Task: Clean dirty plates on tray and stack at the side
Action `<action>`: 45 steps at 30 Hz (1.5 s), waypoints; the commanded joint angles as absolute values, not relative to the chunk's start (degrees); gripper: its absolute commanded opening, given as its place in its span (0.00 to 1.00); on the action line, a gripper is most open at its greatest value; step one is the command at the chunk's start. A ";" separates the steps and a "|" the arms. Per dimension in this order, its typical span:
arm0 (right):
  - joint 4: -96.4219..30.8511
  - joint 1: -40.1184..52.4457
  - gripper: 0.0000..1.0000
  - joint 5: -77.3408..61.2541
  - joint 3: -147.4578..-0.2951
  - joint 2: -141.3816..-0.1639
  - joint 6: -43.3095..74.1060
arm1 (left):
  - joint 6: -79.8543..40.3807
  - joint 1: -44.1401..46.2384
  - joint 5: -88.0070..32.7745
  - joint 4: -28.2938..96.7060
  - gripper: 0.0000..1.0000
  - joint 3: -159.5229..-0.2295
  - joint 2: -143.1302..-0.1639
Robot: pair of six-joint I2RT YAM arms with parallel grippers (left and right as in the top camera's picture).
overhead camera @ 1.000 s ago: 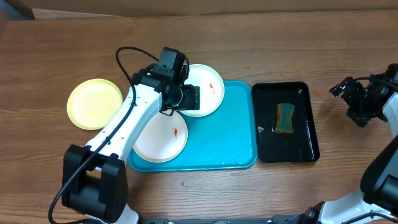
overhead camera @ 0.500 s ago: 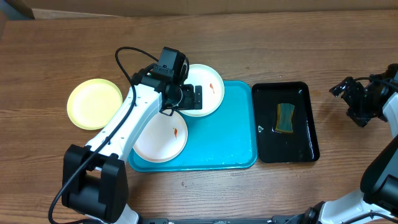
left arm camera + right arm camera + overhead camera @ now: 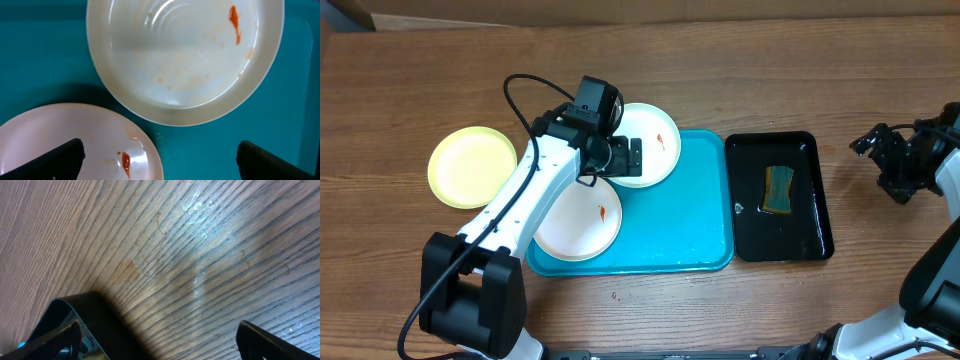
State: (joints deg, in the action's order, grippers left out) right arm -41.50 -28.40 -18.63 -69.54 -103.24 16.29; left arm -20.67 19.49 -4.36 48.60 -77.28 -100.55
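Note:
The turquoise tray [image 3: 685, 225] holds two white plates, each with an orange-red smear. One white plate [image 3: 655, 135] lies at its back middle, overhanging the rim; it fills the top of the left wrist view [image 3: 185, 55]. The other white plate [image 3: 578, 222] lies at the tray's front left and shows in the left wrist view [image 3: 75, 145]. A pale yellow plate [image 3: 470, 165] rests on the table left of the tray. My left gripper [image 3: 625, 158] [image 3: 160, 160] is open and empty above the gap between the two white plates. My right gripper [image 3: 880, 155] [image 3: 160, 340] is open and empty over bare table at the far right.
A glossy black tray [image 3: 810, 220] with a green-yellow sponge [image 3: 779, 189] stands right of the turquoise tray; its corner shows in the right wrist view [image 3: 75, 315]. A black cable [image 3: 525, 85] loops behind the left arm. The table is brown wood.

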 commanded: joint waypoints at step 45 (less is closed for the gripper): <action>-41.17 -28.40 1.00 -18.52 -70.52 -101.91 16.14 | -17.34 10.50 10.90 47.33 0.96 -78.54 -99.63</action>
State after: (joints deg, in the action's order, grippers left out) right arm -41.52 -28.40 -18.63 -69.54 -103.24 16.27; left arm -18.44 11.94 8.32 47.42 -77.28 -100.55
